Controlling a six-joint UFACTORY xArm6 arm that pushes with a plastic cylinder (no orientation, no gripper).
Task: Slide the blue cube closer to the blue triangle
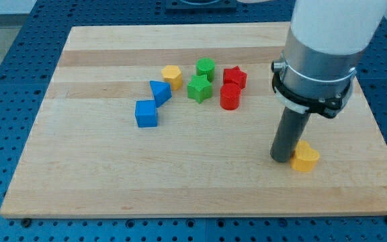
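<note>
Blue cube (146,113) sat left of board centre, just beside blue triangle (160,91), corner nearly touching, triangle up-right of it. My tip (282,159) was down on wooden board (180,181) at view's right, well apart from both, touching yellow heart-shaped block (305,158). No gripper on rod, nothing held. Yellow hexagon (172,76), green cylinder (205,68), green star (199,89), red star (234,77), red cylinder (230,97) clustered right of triangle.

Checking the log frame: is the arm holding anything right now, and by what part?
Nothing is held. My tip only pushes; it stands on the board right beside the yellow heart, far from the blue cube and blue triangle.
</note>
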